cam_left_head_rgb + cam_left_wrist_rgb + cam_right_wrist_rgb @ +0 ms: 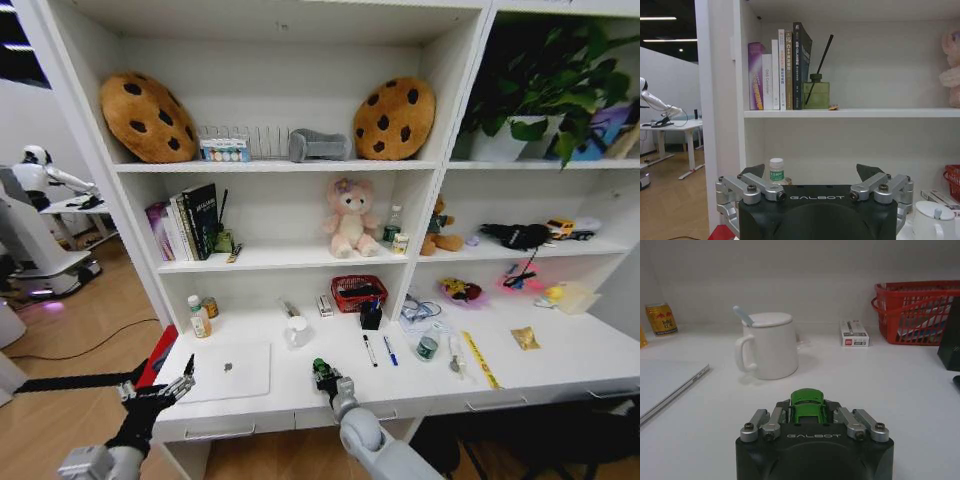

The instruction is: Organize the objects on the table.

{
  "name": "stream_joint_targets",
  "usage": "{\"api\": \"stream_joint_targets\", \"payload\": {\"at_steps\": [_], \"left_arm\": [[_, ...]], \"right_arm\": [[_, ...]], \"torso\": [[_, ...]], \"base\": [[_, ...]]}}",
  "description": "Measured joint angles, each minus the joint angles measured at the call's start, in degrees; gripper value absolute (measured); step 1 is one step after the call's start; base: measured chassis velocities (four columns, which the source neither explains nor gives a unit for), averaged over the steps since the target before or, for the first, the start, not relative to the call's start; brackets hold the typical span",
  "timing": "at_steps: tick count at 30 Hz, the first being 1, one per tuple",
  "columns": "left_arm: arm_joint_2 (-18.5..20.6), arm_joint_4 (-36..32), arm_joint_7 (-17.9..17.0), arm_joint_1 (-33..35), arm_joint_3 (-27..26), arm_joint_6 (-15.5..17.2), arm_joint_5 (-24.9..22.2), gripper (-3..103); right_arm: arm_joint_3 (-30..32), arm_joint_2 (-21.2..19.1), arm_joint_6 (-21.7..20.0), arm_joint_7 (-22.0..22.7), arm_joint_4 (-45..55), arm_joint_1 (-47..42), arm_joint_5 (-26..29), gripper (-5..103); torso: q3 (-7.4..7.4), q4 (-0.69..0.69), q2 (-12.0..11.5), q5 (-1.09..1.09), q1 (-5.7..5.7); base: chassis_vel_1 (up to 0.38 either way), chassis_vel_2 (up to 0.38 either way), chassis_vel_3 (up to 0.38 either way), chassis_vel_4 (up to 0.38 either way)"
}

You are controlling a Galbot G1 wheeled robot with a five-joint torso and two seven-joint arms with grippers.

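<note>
Right wrist view is showing the right claw clamping a small green toy car between its fingers, low over the white surface. Ahead of this claw a white mug with a lid and a spoon handle is standing, with the edge of the silver laptop lying off to one side, a small white box and a red basket sitting farther back, and a yellow can waiting at the rear wall.

From the head view, the left claw is hanging with its fingers apart just off the front corner of the surface, beside the laptop and touching nothing. The right claw is sitting between the laptop and the two pens.

Judging by this, the tidying is only beginning: one small piece is gripped, nothing is looking sorted. Beyond the right claw the pens, a small green-capped bottle, the yellow ruler and a gold packet are lying scattered and well apart. Near the left claw's side, a bottle and a can are standing at the back. Nearly everything is waiting to be placed.
</note>
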Motion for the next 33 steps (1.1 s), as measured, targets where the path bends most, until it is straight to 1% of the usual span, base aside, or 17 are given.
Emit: {"api": "stream_joint_targets", "payload": {"at_steps": [1,3,4,6,8,9,10,11,12,14,15,17,18,20,27,29,33], "left_arm": [[0.0,0.0,0.0,0.0,0.0,0.0,0.0,100],[0.0,0.0,0.0,0.0,0.2,0.0,0.1,100],[0.0,0.0,0.0,0.0,0.2,0.0,0.1,100],[0.0,-0.1,-0.1,-0.1,0.5,0.0,0.4,100],[0.0,-0.1,-0.1,-0.1,0.6,-0.1,0.5,100],[-0.2,0.0,-0.1,-0.1,1.0,-0.1,0.9,100],[-0.2,0.0,-0.1,-0.1,1.0,-0.1,0.9,100],[-0.3,0.0,-0.1,-0.2,1.4,-0.2,1.4,100],[-0.3,0.0,-0.1,-0.2,1.4,-0.2,1.4,100],[-0.6,0.0,-0.1,0.0,1.9,-0.6,2.2,100],[-0.6,0.0,-0.1,0.0,1.9,-0.6,2.2,100],[-0.8,-0.3,0.0,0.2,1.7,-0.8,2.4,100],[-0.8,-0.3,0.0,0.2,1.7,-0.8,2.4,100],[-0.8,-0.6,-0.1,0.3,1.3,-0.9,2.4,100],[-1.1,-0.7,-0.1,0.5,0.9,-0.9,2.5,100],[-1.2,-0.7,-0.1,1.0,0.2,-1.1,2.5,100],[-1.1,-0.6,-0.1,1.3,-0.3,-1.2,2.5,100]], "right_arm": [[0.0,0.0,0.0,0.0,0.0,0.0,0.0,35],[3.3,-4.3,0.0,-1.6,4.7,-2.2,0.7,35],[3.3,-4.3,0.0,-1.6,4.7,-2.2,0.7,35],[6.3,-8.2,0.1,-3.6,9.8,-4.5,1.3,35],[7.5,-9.6,0.2,-5.0,11.5,-5.3,1.3,35],[9.3,-11.5,0.4,-7.7,13.8,-6.2,1.1,35],[9.3,-11.5,0.4,-7.7,13.8,-6.2,1.1,35],[11.4,-13.1,0.8,-10.8,15.7,-6.7,1.0,35],[11.4,-13.1,0.8,-10.8,15.7,-6.7,1.0,35],[15.1,-16.2,0.9,-17.6,19.2,-6.6,3.1,35],[15.1,-16.2,0.9,-17.6,19.2,-6.6,3.1,35],[18.6,-19.7,1.0,-23.5,22.2,-3.9,7.6,35],[18.6,-19.7,1.0,-23.5,22.2,-3.9,7.6,35],[19.5,-22.6,0.8,-27.1,23.3,0.6,12.9,35],[17.0,-24.1,-2.0,-29.3,19.9,12.9,20.3,35],[15.4,-23.7,-4.0,-30.1,16.9,19.6,22.3,35],[12.0,-22.0,-5.6,-30.8,12.5,26.5,23.7,35]], "torso": [[0.0,0.0,0.0,0.0,0.0],[0.0,-0.01,0.0,-0.01,0.0],[0.0,-0.01,0.0,-0.01,0.0],[0.0,-0.01,0.0,0.0,0.0],[-0.01,-0.01,0.0,-0.02,0.0],[0.0,-0.01,0.0,0.01,0.0],[0.0,-0.01,0.0,0.01,0.0],[0.0,0.0,0.0,0.0,0.0],[0.0,0.0,0.0,0.0,0.0],[-0.01,-0.01,0.0,0.01,0.0],[-0.01,-0.01,0.0,0.01,0.0],[-0.01,0.01,0.0,-0.02,0.0],[-0.01,0.01,0.0,-0.02,0.0],[-0.01,0.01,0.0,-0.03,0.0],[0.0,0.0,0.0,0.01,0.0],[-0.01,0.0,0.0,-0.03,0.0],[0.0,0.0,0.0,-0.02,0.01]], "base": [[0.0,0.0,0.0,0.0],[0.0,0.0,0.0,0.0],[0.0,0.0,0.0,0.0],[0.0,0.0,0.0,0.0],[0.0,0.0,0.0,0.0],[0.0,0.0,0.0,0.0],[0.0,0.0,0.0,0.0],[0.0,0.0,0.0,0.0],[0.0,0.0,0.0,0.0],[0.0,0.0,0.0,0.0],[0.0,0.0,0.0,0.0],[0.0,0.0,0.0,0.0],[0.0,0.0,0.0,0.0],[0.0,0.0,0.0,0.0],[0.0,0.0,0.0,0.0],[0.0,0.0,0.0,0.0],[0.0,0.0,0.0,0.0]]}}
